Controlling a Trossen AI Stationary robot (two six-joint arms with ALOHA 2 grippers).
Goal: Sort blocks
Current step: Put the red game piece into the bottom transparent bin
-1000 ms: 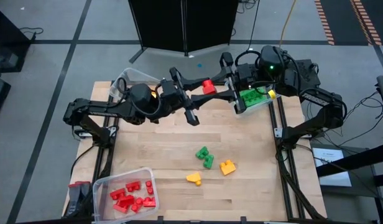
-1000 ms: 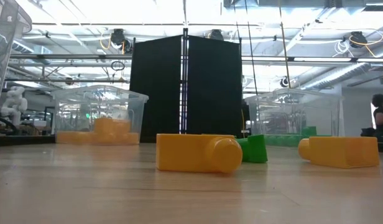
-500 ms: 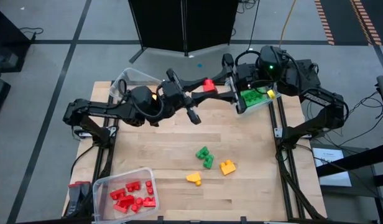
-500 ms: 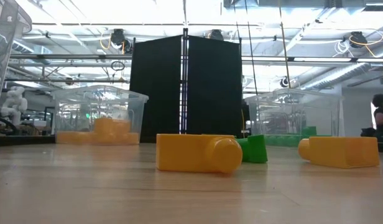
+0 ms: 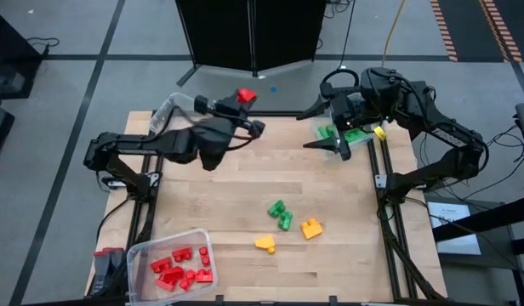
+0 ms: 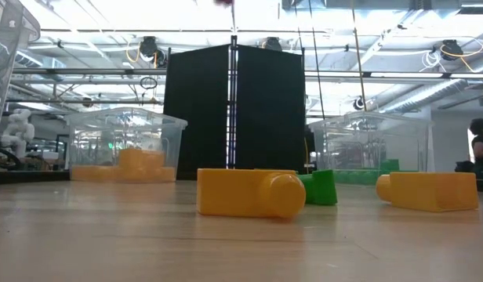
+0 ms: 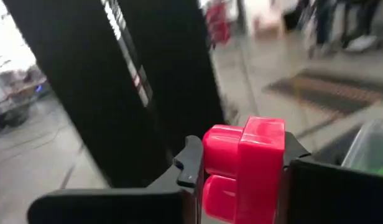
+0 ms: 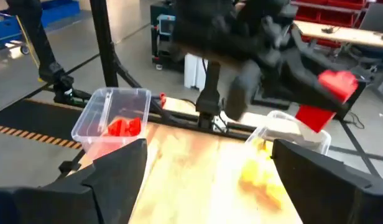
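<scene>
On the wooden table (image 5: 245,191) the left gripper (image 5: 242,100), pinching a red block (image 5: 245,95), has swung away from the right gripper (image 5: 332,136), which now stands spread and empty over the green bin (image 5: 357,136), so the handover looks complete.

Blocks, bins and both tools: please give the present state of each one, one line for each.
Red block: held in the left tool, raised near the table's far edge.
Left tool: shut on the red block.
Right tool: open, empty, beside the green bin.
Red bin: upright, holds red blocks.
Green bin: holds green blocks.
Yellow bin: partly hidden by the left arm.
Loose green and yellow blocks: lying on the table.
</scene>
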